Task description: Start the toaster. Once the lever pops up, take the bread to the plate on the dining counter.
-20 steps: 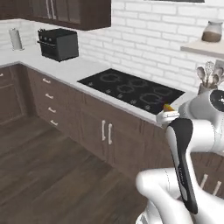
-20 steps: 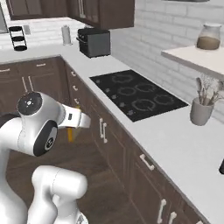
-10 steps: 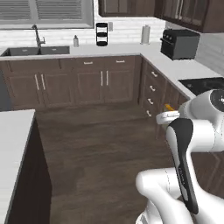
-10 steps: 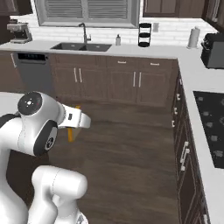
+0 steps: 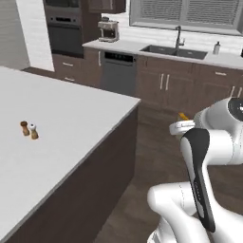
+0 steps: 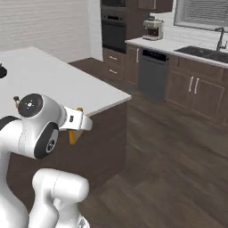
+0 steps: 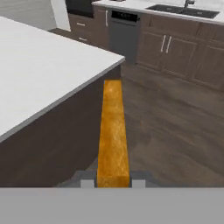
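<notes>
Base has swung round to the dining counter; gripper clamps the bread

There is one slice of bread, one island counter with a white top, and two small shakers standing together on it, one brown-topped and one white-topped. Along the far wall stand one sink with one tap, one soap bottle, one coffee machine, one dishwasher and one built-in oven stack. One window hangs above the sink.
</notes>
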{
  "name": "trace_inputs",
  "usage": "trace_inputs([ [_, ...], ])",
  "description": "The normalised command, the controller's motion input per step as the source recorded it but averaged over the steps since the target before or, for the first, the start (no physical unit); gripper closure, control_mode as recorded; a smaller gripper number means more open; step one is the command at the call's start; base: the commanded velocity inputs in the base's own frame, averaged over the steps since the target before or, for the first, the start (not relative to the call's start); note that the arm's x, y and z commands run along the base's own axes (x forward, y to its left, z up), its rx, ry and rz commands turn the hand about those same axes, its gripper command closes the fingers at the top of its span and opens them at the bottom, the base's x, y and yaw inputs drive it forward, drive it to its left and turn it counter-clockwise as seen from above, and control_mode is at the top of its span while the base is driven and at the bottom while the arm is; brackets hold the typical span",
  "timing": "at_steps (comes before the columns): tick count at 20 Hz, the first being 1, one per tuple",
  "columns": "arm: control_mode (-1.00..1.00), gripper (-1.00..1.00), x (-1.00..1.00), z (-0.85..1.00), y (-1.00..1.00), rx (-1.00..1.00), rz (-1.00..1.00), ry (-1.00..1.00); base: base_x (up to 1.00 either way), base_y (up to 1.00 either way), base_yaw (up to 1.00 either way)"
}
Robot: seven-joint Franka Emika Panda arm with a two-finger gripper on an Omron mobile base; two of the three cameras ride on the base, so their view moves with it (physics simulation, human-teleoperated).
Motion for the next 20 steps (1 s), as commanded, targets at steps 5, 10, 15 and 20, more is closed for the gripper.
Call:
trace_inputs([
  [5, 1.00, 1.00, 0.00, 0.00, 0.00, 0.00, 0.00, 0.00, -0.12, 0.00, 1.00],
  [10, 1.00, 1.00, 0.00, 0.00, 0.00, 0.00, 0.00, 0.00, -0.13, 0.00, 1.00],
  [15, 1.00, 1.00, 0.00, 0.00, 0.00, 0.00, 0.00, 0.00, -0.01, 0.35, 0.55],
  [20, 1.00, 1.00, 0.00, 0.00, 0.00, 0.00, 0.00, 0.00, 0.01, 1.00, 0.04],
])
